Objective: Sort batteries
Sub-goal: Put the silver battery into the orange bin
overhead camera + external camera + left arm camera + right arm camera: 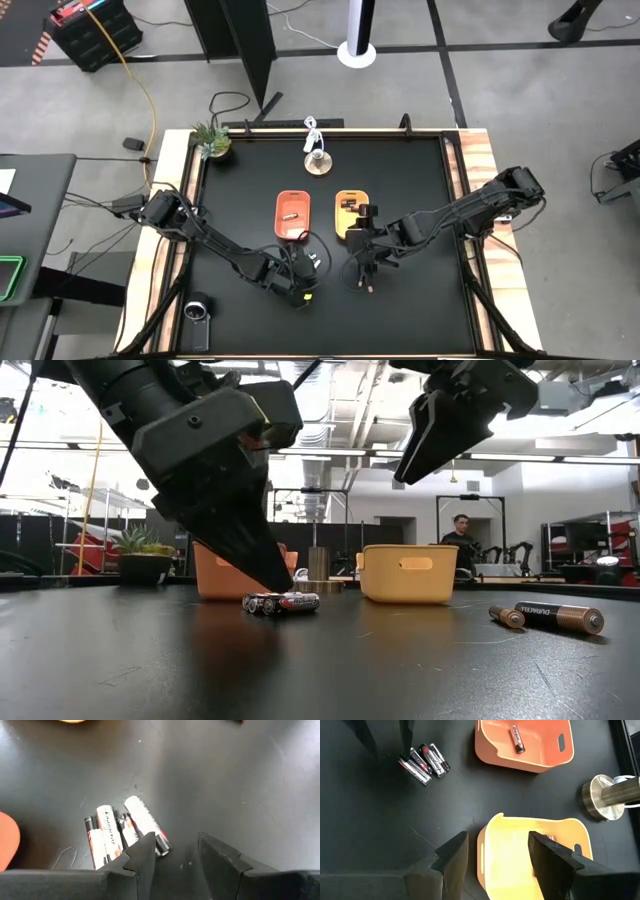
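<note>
- The left gripper [172, 857] is down at the table with its fingers apart and nothing between them; one fingertip touches or nearly touches the edge of a small cluster of silvery-white batteries [122, 830], which sits off to one side of the open gap instead of inside it.
- The right gripper [497, 855] hangs open and empty above the near rim of the yellow tray [570, 832].
- Sorted so far, judging by what lies in the trays: one battery in the orange tray [517, 739] and a dark item in the yellow tray, though what it is cannot be made out.
- Still loose on the table: the cluster by the left gripper, and two copper-and-dark batteries [548, 617] lying apart from it in the low view. So the sort looks to be early to midway.
- Around the work: the orange tray [293, 216] and yellow tray stand side by side mid-table; a metal cylinder stand [318, 162] sits behind them and a small potted plant [212, 141] at the far corner.
- The clustered batteries touch one another, so picking one alone may nudge the rest; a person [461, 538] stands far behind the table, well clear.
</note>
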Tool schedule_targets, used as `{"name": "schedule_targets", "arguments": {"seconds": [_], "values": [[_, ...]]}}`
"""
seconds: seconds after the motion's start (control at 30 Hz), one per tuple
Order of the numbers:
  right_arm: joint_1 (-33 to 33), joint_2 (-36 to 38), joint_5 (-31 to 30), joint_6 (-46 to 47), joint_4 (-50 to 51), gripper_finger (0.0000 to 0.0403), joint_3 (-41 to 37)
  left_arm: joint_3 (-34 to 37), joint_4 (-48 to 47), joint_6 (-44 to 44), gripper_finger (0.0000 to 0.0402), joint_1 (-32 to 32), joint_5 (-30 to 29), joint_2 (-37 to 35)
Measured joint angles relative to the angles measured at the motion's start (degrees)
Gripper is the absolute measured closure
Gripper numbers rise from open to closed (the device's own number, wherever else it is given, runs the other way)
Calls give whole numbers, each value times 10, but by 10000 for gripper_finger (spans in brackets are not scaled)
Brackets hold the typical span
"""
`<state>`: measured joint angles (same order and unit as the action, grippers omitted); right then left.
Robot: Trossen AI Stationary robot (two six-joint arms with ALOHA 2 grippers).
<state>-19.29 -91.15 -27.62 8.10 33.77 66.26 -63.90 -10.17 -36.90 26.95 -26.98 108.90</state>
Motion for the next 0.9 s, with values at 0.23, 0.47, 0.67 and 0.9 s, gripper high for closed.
{"name": "schedule_targets", "arguments": {"seconds": [0.23, 0.47, 0.67, 0.9], "values": [[-2, 0, 0, 0, 0, 182, 0, 0, -6, -10, 260, -8, 5, 0], [-3, 0, 0, 3, 0, 182, 0, 0, -2, -11, 260, -11, 16, 0], [-3, 0, 0, 5, 1, 182, 0, 0, -4, -9, 260, -11, 25, 0], [-3, 0, 0, 5, 0, 182, 0, 0, -7, 1, 260, -14, 25, 1]]}}
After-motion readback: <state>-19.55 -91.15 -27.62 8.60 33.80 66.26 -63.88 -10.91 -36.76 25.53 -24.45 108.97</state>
